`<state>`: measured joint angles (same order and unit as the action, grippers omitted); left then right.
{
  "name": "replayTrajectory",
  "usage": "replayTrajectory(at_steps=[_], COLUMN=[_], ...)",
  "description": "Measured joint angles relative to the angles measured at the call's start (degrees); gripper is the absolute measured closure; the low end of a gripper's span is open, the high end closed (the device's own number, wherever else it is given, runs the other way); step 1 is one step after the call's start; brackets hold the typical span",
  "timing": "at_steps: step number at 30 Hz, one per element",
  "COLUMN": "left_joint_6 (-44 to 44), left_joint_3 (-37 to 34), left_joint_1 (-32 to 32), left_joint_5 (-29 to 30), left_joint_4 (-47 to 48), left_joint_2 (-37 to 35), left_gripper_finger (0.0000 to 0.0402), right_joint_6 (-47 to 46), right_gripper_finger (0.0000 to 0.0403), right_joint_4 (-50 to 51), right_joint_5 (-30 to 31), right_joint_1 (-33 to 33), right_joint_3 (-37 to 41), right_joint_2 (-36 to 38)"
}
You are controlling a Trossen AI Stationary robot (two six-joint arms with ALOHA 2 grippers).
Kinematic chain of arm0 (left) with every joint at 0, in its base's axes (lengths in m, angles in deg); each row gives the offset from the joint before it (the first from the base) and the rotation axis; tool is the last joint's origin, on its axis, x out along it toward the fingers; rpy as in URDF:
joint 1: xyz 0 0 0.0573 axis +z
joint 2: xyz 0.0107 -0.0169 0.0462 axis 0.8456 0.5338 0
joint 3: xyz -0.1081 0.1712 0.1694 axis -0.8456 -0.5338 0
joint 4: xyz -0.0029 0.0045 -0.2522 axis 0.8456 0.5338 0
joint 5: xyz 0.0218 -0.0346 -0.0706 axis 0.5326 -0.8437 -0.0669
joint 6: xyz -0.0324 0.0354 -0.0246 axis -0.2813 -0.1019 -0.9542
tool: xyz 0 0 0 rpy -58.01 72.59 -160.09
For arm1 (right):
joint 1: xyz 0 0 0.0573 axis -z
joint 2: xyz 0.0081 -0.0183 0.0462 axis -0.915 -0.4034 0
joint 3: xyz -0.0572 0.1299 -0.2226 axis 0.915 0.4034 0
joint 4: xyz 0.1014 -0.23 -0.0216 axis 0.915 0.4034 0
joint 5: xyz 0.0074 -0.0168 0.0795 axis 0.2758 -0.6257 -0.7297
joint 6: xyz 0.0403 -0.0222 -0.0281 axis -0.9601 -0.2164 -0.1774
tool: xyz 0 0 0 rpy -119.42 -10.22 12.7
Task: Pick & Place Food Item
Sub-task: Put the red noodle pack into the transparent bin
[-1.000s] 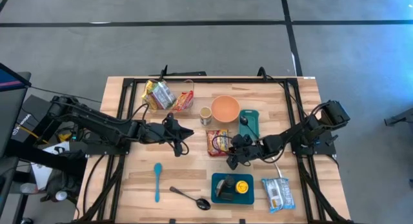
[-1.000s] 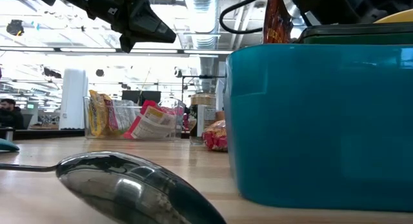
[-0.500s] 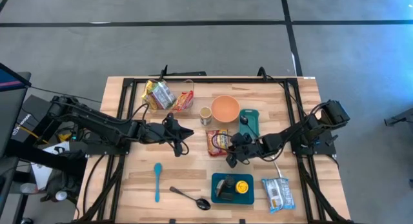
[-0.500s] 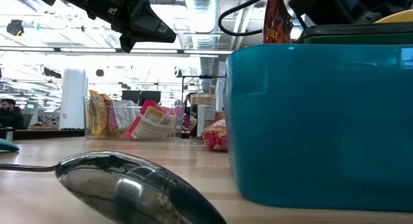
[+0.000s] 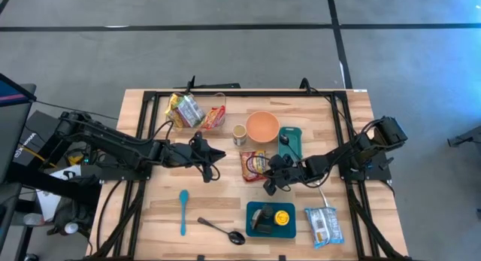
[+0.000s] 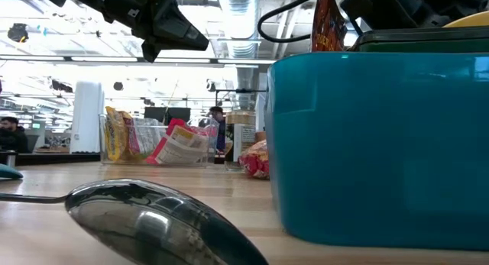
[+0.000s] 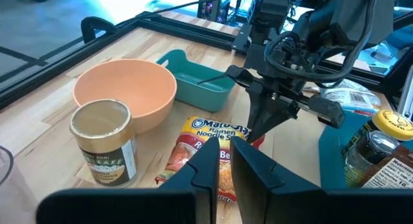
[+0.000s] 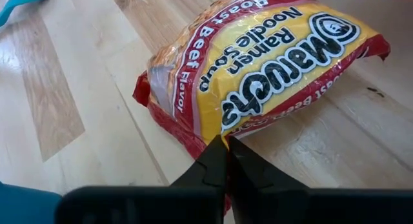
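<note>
A red-and-yellow ramen noodle packet point(image 5: 253, 165) lies flat on the wooden table near its middle, and shows in the right wrist view point(image 8: 258, 75) and the left wrist view point(image 7: 210, 153). My right gripper point(image 5: 269, 183) is at the packet's near right side, shut on its edge. My left gripper point(image 5: 219, 156) hangs shut above the table, left of the packet, with nothing in it. It shows high up in the low view point(image 6: 191, 40). My right gripper pinches the packet's red sealed edge point(image 8: 208, 141) between its two fingertips point(image 8: 216, 161). The fingers slant down from the table's right side point(image 7: 258, 121). The packet lies on the table, label up.
An orange bowl point(image 5: 262, 125), a small can point(image 5: 239, 135) and a teal tray with a dark spoon point(image 5: 290, 143) stand just beyond the packet. A clear bin of packets point(image 5: 197, 110) is far left. Nearer: blue spoon point(image 5: 183, 210), metal spoon point(image 5: 223, 231), teal box with jar point(image 5: 270, 218), white packet point(image 5: 323, 225).
My right gripper has shut its fingers on the ramen packet's edge without shifting its place. The packet stays flat on the table.
</note>
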<state>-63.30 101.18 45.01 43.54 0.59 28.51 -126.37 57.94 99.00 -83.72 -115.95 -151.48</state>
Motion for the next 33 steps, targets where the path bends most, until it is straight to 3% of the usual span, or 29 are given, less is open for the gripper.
replayTrajectory(at_steps=[10,23,33], left_joint_6=[3.18,11.86,12.63], left_joint_3=[-0.01,-5.61,-5.99], left_joint_1=[-0.09,-0.07,-0.07], left_joint_5=[0.46,0.46,0.46], left_joint_4=[-0.06,-13.07,-13.71], left_joint_2=[0.02,0.04,0.04], left_gripper_finger=[0.0371,0.0371,0.0371], right_joint_6=[4.18,10.97,15.04], right_gripper_finger=[0.0402,0.0403,0.0403], right_joint_4=[0.24,0.39,-0.68], right_joint_5=[-0.15,-0.03,2.09], right_joint_1=[-0.14,-0.08,0.05], right_joint_3=[-1.07,-2.21,-2.21], right_joint_2=[1.81,10.19,16.04])
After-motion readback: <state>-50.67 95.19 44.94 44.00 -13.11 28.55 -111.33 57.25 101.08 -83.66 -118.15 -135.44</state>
